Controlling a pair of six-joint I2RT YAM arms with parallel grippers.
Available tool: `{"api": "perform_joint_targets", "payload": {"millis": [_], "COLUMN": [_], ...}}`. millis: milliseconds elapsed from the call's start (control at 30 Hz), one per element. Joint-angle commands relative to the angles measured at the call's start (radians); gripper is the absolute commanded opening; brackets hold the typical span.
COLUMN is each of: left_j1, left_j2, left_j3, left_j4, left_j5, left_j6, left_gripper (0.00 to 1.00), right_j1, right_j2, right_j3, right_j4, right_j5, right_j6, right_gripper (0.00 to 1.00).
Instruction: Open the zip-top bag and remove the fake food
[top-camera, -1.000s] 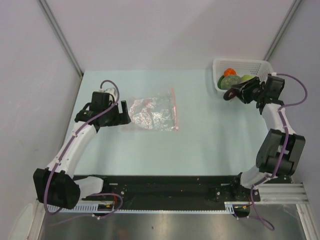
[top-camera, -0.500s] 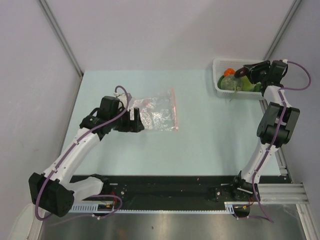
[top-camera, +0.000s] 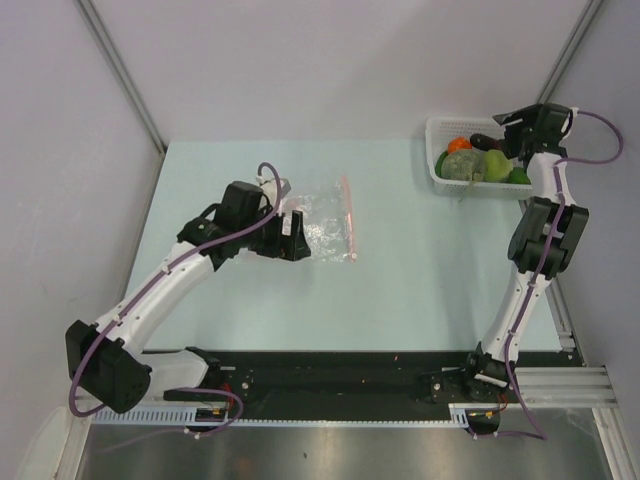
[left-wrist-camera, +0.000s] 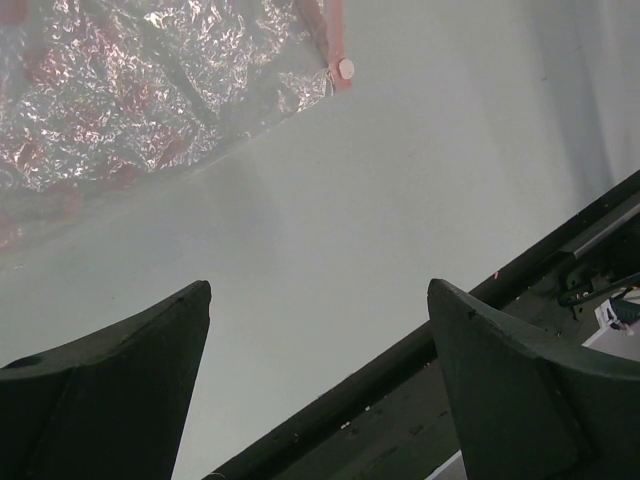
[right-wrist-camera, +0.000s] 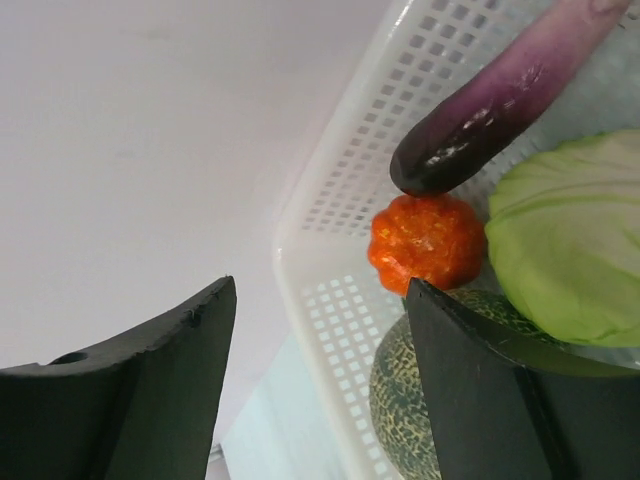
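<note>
Left gripper (left-wrist-camera: 320, 297) hangs well above the near left part of the zip-top bag (top-camera: 328, 225), its fingers spread wide with nothing between them. The wrist view shows only bare table (top-camera: 420, 270) in the gap and the crinkled film just beyond. The risk on this side lies in the film itself. It is thin and light, nothing pins it down, and a closing pinch that catches one layer, or merely skids on it, would likely drag the whole bag across the smooth surface rather than hold it. A grab through both layers would press the mouth together. The bag lies flat at mid-table, with its pink-red zip strip (top-camera: 349, 218) along the right edge and a small white tab (left-wrist-camera: 345, 68) at that strip's near end. Reddish glints show through the plastic, yet I cannot tell whether any piece remains inside. Farther right, the white mesh basket (right-wrist-camera: 345, 170) sits at the far right corner and holds the fake food: a purple eggplant (right-wrist-camera: 490, 105) lying across the top, an orange-red ball (right-wrist-camera: 427, 243) beneath its tip, a pale green piece (right-wrist-camera: 570, 240), and a mottled green-brown head (right-wrist-camera: 420, 400). Above it the right gripper (right-wrist-camera: 320, 300) hovers, likewise wide open and empty. A careless sweep there could nudge the loosely perched eggplant over the rim, or tip the light basket.
</note>
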Motion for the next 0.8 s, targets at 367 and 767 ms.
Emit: {"api": "perform_joint_targets", "payload": {"millis": [367, 767], "left_j1": [-0.162, -0.288], "left_j2": [0.011, -0.186], "left_j3": [0.092, -0.146], "left_j4": [0.024, 0.352], "left_j5": [0.022, -0.024], "left_j6": [-0.036, -0.266], "left_gripper": [0.99, 0.99], "right_j1": [0.156, 0.601], "right_j2": [-0.325, -0.877], "right_j3": [-0.118, -0.683], "right_j4": [-0.339, -0.54], "right_j5": [0.053, 0.149], "right_j6": [-0.43, -0.48], "right_gripper": [0.75, 1.0]}}
